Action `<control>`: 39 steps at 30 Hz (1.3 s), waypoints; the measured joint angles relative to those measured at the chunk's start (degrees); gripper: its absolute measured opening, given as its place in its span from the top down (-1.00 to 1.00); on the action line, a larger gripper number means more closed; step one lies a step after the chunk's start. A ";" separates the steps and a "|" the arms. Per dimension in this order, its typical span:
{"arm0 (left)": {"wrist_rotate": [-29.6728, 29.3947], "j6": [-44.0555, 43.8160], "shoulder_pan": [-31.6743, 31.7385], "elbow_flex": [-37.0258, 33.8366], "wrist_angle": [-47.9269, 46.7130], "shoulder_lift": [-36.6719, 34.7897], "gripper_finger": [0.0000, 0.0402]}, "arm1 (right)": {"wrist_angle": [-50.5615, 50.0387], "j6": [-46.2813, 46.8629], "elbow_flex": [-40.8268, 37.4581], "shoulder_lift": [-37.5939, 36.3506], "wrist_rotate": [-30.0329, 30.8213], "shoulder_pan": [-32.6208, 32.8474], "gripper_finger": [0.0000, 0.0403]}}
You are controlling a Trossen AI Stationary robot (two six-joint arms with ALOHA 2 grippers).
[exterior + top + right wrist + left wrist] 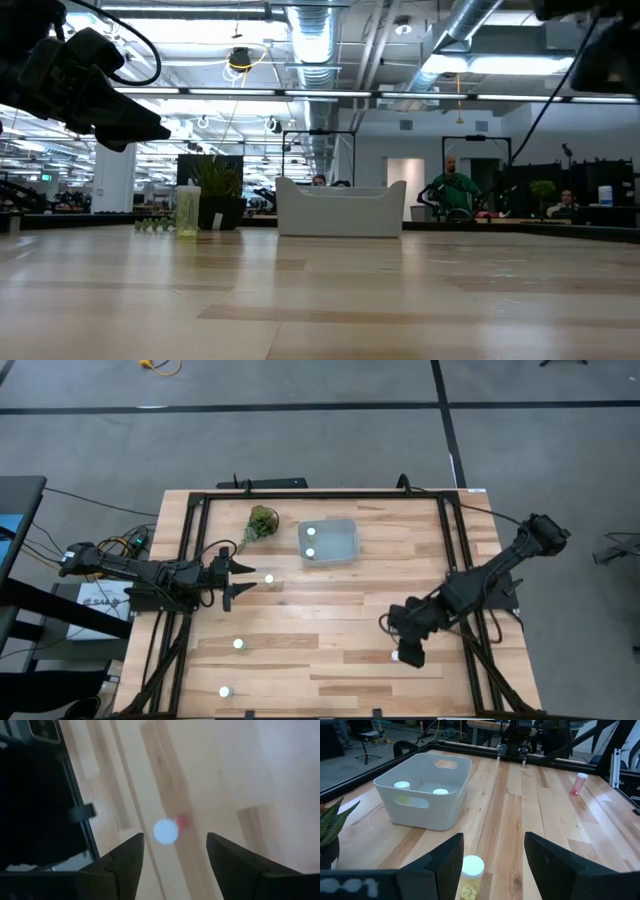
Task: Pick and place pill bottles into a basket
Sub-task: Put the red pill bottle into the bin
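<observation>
The pale basket (342,543) stands at the table's far middle with two white-capped pill bottles (311,532) inside, which also show in the left wrist view (402,785). My left gripper (247,579) is open and level, just left of a yellow-filled bottle (470,873) that stands upright on the table (269,579) beside one fingertip. My right gripper (404,647) is open and points down over a red bottle with a white cap (166,831). Two more bottles (238,644) (225,691) stand near the front left.
A green plant sprig (262,522) lies left of the basket, close behind my left gripper. A black frame (320,493) runs around the table's edges. The red bottle also shows far off in the left wrist view (578,783). People stand in the room beyond (455,187).
</observation>
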 joint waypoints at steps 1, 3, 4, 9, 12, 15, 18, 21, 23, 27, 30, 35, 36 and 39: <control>0.00 0.01 -0.01 0.00 0.02 0.00 0.01 | 0.29 0.62 0.00 0.86 -0.61 0.65 -0.03; -0.01 0.01 -0.01 0.00 0.02 0.00 0.01 | 0.35 1.87 0.00 3.01 -1.51 1.63 -0.04; -0.02 0.01 0.01 0.00 0.02 0.00 0.01 | 0.70 1.99 0.00 3.98 -2.04 1.98 -0.04; -0.07 0.02 0.01 0.00 0.02 0.00 0.01 | 3.40 2.01 0.00 7.20 -3.05 2.44 -0.05; -0.07 0.03 0.01 0.00 -0.04 0.00 0.01 | 3.98 1.97 0.00 8.32 -3.06 2.32 -0.05; -0.09 0.03 -0.01 0.00 -0.11 0.00 0.01 | 4.52 1.70 0.03 9.02 -2.36 1.88 -0.06; -0.11 0.05 -0.01 0.00 -0.13 0.00 0.01 | 2.90 1.53 -0.09 9.37 -2.25 1.28 -0.05; -0.04 0.05 -0.01 0.00 -0.17 0.00 0.01 | 3.48 1.49 0.05 10.18 -2.31 0.45 -0.04; -0.04 0.12 -0.01 0.00 -0.17 0.00 0.01 | 3.02 1.48 -0.09 10.20 -2.68 0.48 -0.05; -0.03 0.88 0.01 0.00 -0.20 0.00 0.01 | 4.09 1.49 -0.02 10.98 -3.75 0.47 -0.07; -0.02 0.98 0.01 0.00 -0.20 0.00 0.01 | 5.24 1.49 0.03 11.58 -5.14 0.57 -0.09; -0.04 0.99 0.01 0.00 -0.22 0.00 0.01 | 6.47 1.47 0.00 13.96 -8.15 0.65 -0.13; -0.04 1.01 -0.01 0.00 -0.22 0.00 0.01 | 6.30 1.28 0.00 14.60 -8.42 0.65 -0.14; -0.05 1.02 0.01 0.00 -0.22 0.00 0.01 | 6.71 0.29 -0.02 16.03 -8.56 0.65 -0.16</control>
